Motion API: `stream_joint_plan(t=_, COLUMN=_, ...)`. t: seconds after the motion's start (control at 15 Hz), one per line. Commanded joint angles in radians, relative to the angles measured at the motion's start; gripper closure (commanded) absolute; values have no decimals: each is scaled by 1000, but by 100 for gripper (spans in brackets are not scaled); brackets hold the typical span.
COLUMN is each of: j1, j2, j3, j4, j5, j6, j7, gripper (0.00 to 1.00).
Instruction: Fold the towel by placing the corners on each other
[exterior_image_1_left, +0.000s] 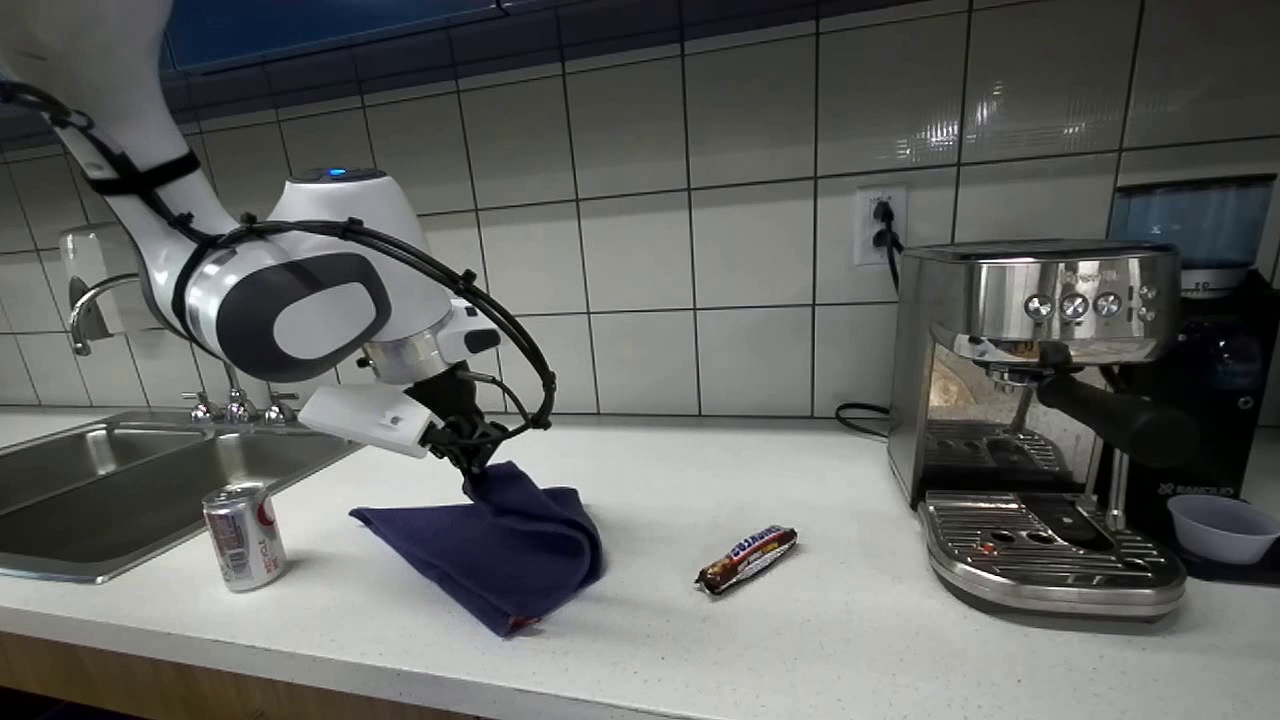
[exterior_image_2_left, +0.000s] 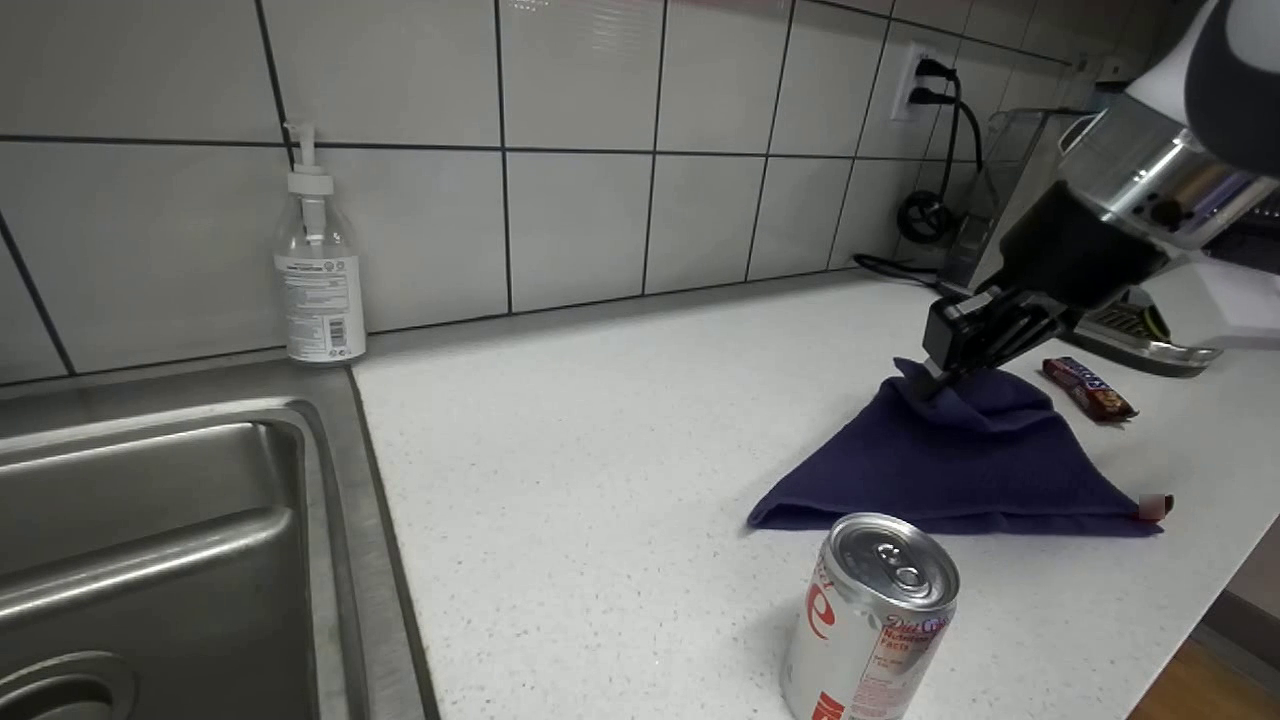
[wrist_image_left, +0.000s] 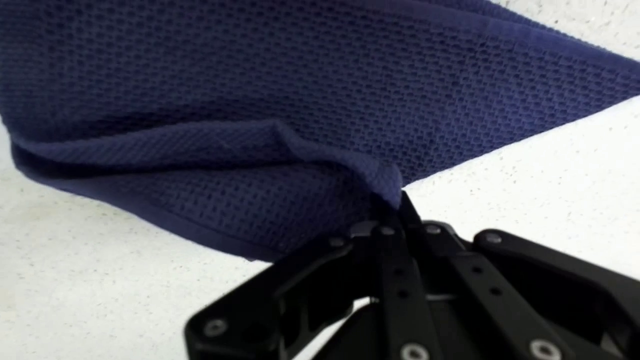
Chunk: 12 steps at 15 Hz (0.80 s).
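Pale tiled wall (exterior_image_1_left: 640, 250) with dark grout lines stands behind a white speckled counter (exterior_image_1_left: 720, 470). Robot arm (exterior_image_1_left: 320, 318), white and grey, reaches over the counter with its wrist tilted downward. Stainless sink (exterior_image_2_left: 345, 530) is set into the counter; two basins show in an exterior view. Metal espresso machine (exterior_image_1_left: 1000, 300) stands at the opposite end, well apart from the sink. The towel (exterior_image_1_left: 490, 560), navy and textured, lies on the counter between sink and espresso machine, doubled into a roughly triangular form, one part raised and bunched. The gripper (wrist_image_left: 400, 210) has its jaws pinched together on that raised part, and the wrist view shows hemmed fabric caught at the fingertips. Whether the caught part is a corner cannot be determined. Clear pump bottle (exterior_image_2_left: 322, 290), labelled, stands upright at the sink's back corner. Silver can (exterior_image_1_left: 244, 538) stands upright between sink and towel, apart from both. Wrapped bar (exterior_image_1_left: 748, 560) lies near the towel, not touching it. Outlet (exterior_image_1_left: 868, 225) on the wall holds two black plugs (exterior_image_2_left: 935, 69). One towel corner (exterior_image_1_left: 370, 517) points toward the sink side; another, bearing a small reddish tag (exterior_image_2_left: 1155, 507), points toward the counter's front edge.
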Motion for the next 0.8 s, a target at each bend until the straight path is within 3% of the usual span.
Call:
stream_joint_plan(t=0.0, j1=26, j2=-65, j3=18, j4=-59, j5=5, j6=17, j7=67, gripper=99)
stream_joint_plan(t=0.4, j1=53, j2=-108, j3=45, j4=-98, j5=-17, j6=20, j7=166, gripper=99)
stream_joint_plan(t=0.47, j1=26, j2=-74, j3=51, j4=-55, j5=-42, j6=12, j7=172, gripper=99)
stream_joint_plan(t=0.73, j1=23, j2=-106, j3=79, j4=-75, j5=-89, j6=9, j7=262, gripper=99)
